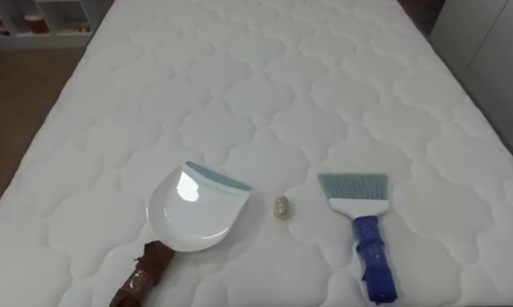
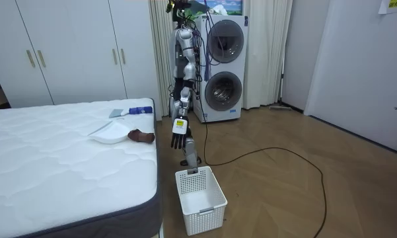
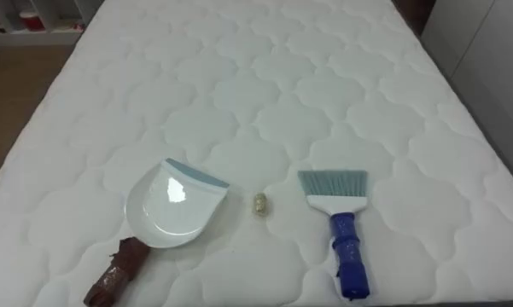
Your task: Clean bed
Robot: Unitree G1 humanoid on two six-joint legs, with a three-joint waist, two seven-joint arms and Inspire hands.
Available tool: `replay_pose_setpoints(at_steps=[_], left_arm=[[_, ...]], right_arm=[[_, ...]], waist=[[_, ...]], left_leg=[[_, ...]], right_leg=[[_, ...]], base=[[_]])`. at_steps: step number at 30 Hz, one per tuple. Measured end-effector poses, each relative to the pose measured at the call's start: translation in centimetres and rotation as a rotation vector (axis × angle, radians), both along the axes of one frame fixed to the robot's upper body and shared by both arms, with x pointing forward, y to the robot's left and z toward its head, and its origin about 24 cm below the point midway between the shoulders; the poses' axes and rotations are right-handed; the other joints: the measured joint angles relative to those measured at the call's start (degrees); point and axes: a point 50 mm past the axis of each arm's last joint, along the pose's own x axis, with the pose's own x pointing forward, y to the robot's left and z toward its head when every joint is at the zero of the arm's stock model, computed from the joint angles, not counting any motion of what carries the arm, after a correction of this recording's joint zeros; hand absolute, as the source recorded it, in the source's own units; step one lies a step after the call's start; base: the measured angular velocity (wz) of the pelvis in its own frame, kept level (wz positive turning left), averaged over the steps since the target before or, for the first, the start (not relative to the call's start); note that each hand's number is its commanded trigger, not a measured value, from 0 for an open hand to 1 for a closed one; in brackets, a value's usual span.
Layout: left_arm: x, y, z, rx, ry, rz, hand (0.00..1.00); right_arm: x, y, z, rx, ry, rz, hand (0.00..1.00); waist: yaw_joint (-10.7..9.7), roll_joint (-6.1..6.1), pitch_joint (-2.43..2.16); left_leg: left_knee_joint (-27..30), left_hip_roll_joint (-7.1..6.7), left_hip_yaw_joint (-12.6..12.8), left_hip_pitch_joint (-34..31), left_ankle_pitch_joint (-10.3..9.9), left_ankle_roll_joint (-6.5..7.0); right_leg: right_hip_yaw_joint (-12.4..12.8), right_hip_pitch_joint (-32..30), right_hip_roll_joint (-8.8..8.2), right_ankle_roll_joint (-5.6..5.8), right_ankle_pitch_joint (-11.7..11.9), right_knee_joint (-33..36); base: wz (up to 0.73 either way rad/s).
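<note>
On the white quilted mattress (image 1: 265, 77) near its front edge lie three things. A white dustpan (image 1: 192, 211) with a brown handle (image 1: 143, 273) rests at the left, its mouth turned right. A small beige crumpled scrap (image 1: 282, 207) lies just right of it. Further right is a brush (image 1: 363, 223) with a blue handle and pale bristles pointing away from me. In the room view I stand upright at the bed's side by the dustpan (image 2: 110, 135) and brush (image 2: 133, 111). My left hand (image 2: 178, 137) hangs beside the mattress edge with relaxed fingers, holding nothing.
A white slatted basket (image 2: 199, 198) stands on the wooden floor by the bed's corner, near my feet. Behind me are two stacked washing machines (image 2: 223, 69). White wardrobes (image 2: 66, 46) line the wall beyond the bed. Shelves (image 1: 43, 21) show past the mattress's far left corner.
</note>
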Motion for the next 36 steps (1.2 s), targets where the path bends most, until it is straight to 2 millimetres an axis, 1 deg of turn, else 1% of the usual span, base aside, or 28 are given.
replay_pose_setpoints(at_steps=[4,10,16,18,22,25,27,29,31,32,34,36], left_arm=[[0.0,0.0,0.0,0.000,0.000,0.000,0.00],[0.0,0.0,0.0,-0.001,-0.001,0.000,0.00],[0.0,0.0,0.0,-0.002,0.000,0.003,0.00],[0.0,0.0,0.0,-0.001,-0.001,0.002,0.00],[0.1,0.1,0.1,0.020,-0.016,0.005,0.00],[0.4,0.3,0.2,0.043,-0.049,0.012,0.00],[0.6,0.6,0.3,0.066,-0.089,0.047,0.00],[0.9,0.8,0.5,0.095,-0.125,0.074,0.00],[1.6,1.4,1.0,0.137,-0.199,0.147,0.00],[1.9,1.6,1.1,0.147,-0.222,0.169,0.00],[2.8,1.9,1.6,0.180,-0.293,0.218,0.00],[4.1,2.4,2.4,0.213,-0.395,0.293,0.00]], right_arm=[[-0.1,-0.1,0.0,-0.003,0.005,-0.002,0.00],[-0.3,-0.2,0.0,-0.004,0.012,-0.016,0.00],[-0.3,-0.2,0.0,-0.005,0.010,-0.015,0.00],[-0.1,-0.2,0.0,-0.006,0.004,-0.022,0.00],[-0.1,-0.2,0.0,-0.012,-0.001,-0.023,0.00],[0.0,-0.2,0.0,-0.015,-0.010,-0.022,0.00],[0.1,-0.2,0.0,-0.017,-0.026,-0.017,0.00],[0.3,-0.2,0.0,-0.022,-0.040,-0.015,0.00],[0.7,-0.2,0.1,-0.026,-0.063,-0.012,0.00],[0.8,-0.2,0.1,-0.028,-0.067,-0.011,0.00],[0.9,-0.3,0.1,-0.034,-0.074,-0.010,0.00],[1.4,-0.3,0.2,-0.040,-0.090,-0.008,0.00]], waist=[[0.28,0.08,0.06],[1.25,0.09,0.12],[1.44,-0.20,0.08],[1.44,-0.32,0.15],[1.38,-0.34,0.13],[1.35,-0.48,0.10],[1.32,-0.63,0.21],[1.33,-0.70,0.27],[1.37,-1.01,0.53],[1.37,-1.10,0.57],[1.48,-1.14,0.51],[1.72,-1.07,0.19]], left_leg=[[0.00,0.01,-0.10,0.17,0.00,0.00],[0.07,0.00,-0.30,0.10,0.01,0.01],[0.11,-0.24,-0.81,-0.06,0.01,0.01],[0.53,-0.35,-0.83,-0.51,0.02,0.02],[1.20,-0.41,-1.19,-0.83,0.02,0.03],[1.35,-0.53,-1.77,-0.92,0.02,0.03],[1.34,-0.62,-2.35,-0.87,0.02,0.04],[1.32,-0.62,-2.37,-0.94,0.03,0.04],[1.25,-0.65,-2.43,-1.11,0.02,0.04],[1.22,-0.67,-2.48,-1.16,0.02,0.04],[0.98,-0.74,-2.63,-1.25,0.03,0.05],[1.12,-0.75,-2.67,-1.23,0.04,0.07]], right_leg=[[-0.14,-0.10,-0.04,0.00,0.00,0.28],[-0.34,-0.13,-0.09,0.00,0.00,0.27],[-0.56,0.02,-0.21,0.01,-0.03,-0.51],[-0.63,-0.11,-0.25,0.01,-0.03,-0.64],[-0.99,0.07,-0.33,0.02,-0.03,-0.54],[-1.66,0.28,-0.41,0.02,-0.02,-0.50],[-2.06,0.44,-0.44,0.02,-0.03,-0.58],[-2.03,0.22,-0.44,0.03,-0.04,-0.58],[-2.01,-0.04,-0.44,0.05,-0.06,-0.70],[-2.03,-0.06,-0.44,0.05,-0.06,-0.72],[-2.04,-0.07,-0.46,0.05,-0.06,-0.74],[-2.01,-0.08,-0.46,0.06,-0.05,-0.69]], base=[[0.00],[0.01],[0.02],[0.00],[0.05],[0.11],[0.09],[0.02],[0.00],[0.00],[0.00],[0.00]])
